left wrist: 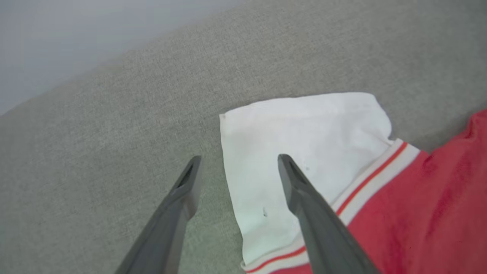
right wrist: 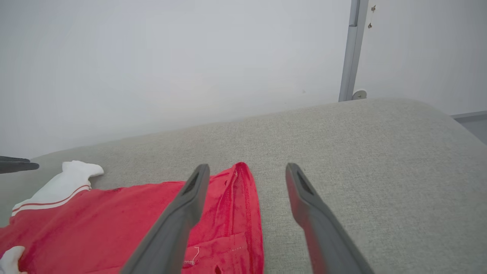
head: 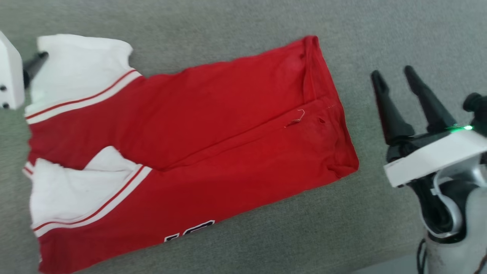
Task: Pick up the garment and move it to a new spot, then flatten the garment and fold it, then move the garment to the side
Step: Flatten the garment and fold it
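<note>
The garment point(head: 213, 125), a red jersey with white sleeves and striped trim, lies folded lengthwise on the grey fabric surface point(head: 228, 23). Part of a black print peeks out at its near edge point(head: 190, 230). My left gripper point(left wrist: 239, 159) stands open over the far white sleeve point(left wrist: 304, 125), one finger above the sleeve and the other above bare fabric. In the head view its white housing point(head: 9, 76) sits at the far left. My right gripper point(head: 393, 74) is open and empty, to the right of the garment's hem end point(right wrist: 243, 198).
A pale wall rises behind the grey surface, with a metal post point(right wrist: 352, 49) at the right. The surface's rounded right edge point(right wrist: 452, 125) drops toward the floor. A strip of floor point(head: 384, 266) shows near my right arm. Bare fabric surrounds the garment.
</note>
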You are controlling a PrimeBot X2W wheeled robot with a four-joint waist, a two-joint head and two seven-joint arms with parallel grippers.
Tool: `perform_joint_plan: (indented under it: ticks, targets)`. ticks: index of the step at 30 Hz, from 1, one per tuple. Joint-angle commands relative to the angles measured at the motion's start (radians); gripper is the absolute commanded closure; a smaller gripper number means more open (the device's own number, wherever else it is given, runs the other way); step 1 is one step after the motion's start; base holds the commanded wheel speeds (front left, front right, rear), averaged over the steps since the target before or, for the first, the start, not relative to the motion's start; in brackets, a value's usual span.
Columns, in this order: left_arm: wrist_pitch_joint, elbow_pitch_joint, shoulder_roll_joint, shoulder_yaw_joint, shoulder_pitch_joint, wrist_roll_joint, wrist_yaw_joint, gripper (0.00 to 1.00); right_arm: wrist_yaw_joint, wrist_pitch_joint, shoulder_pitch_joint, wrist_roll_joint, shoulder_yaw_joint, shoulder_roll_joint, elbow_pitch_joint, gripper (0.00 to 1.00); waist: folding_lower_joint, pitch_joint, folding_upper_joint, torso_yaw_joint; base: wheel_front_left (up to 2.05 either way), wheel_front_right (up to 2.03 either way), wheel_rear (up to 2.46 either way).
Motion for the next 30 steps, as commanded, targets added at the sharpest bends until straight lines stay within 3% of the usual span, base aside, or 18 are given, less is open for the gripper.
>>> perform_joint_plan:
  ticks: [1, 12, 16, 17, 18, 22, 30]
  targets:
    - [0.017, 0.054, -0.015, -0.008, -0.031, 0.009, -0.012, 0.0, 0.0, -0.017, -0.019, 0.009, 0.017, 0.005, 0.009, 0.0, 0.0, 0.034, 0.0, -0.028, 0.0, 0.0, 0.0]
    - [0.084, 0.286, -0.116, -0.019, -0.13, -0.003, -0.011, 0.0, 0.0, 0.026, -0.069, 0.038, 0.068, -0.019, 0.057, 0.0, 0.0, 0.092, 0.0, -0.044, 0.0, 0.0, 0.0]
    - [0.18, 0.36, -0.16, -0.048, -0.136, -0.017, 0.01, 0.01, 0.0, 0.104, -0.115, 0.045, 0.094, -0.052, 0.093, 0.0, 0.0, 0.106, 0.0, -0.036, 0.0, 0.0, 0.0]
    - [0.197, 0.367, -0.168, -0.054, -0.14, -0.018, 0.007, 0.95, 0.0, 0.129, -0.132, 0.047, 0.098, -0.059, 0.104, 0.0, 0.0, 0.109, 0.0, -0.032, 0.0, 0.0, 0.0]
    - [0.209, 0.373, -0.179, -0.057, -0.147, -0.022, 0.008, 1.0, 0.0, 0.154, -0.152, 0.057, 0.108, -0.064, 0.119, 0.0, 0.0, 0.112, 0.0, -0.029, 0.0, 0.0, 0.0]
    - [0.244, 0.387, -0.218, -0.069, -0.177, -0.027, 0.001, 1.0, 0.0, 0.259, -0.253, 0.071, 0.125, -0.091, 0.188, 0.0, 0.0, 0.125, 0.0, -0.011, 0.0, 0.0, 0.0]
    - [0.205, 0.417, -0.298, -0.073, -0.234, -0.017, -0.03, 1.0, 0.0, 0.442, -0.506, 0.096, 0.194, -0.148, 0.395, 0.0, 0.0, 0.151, 0.0, 0.038, 0.0, 0.0, 0.0]
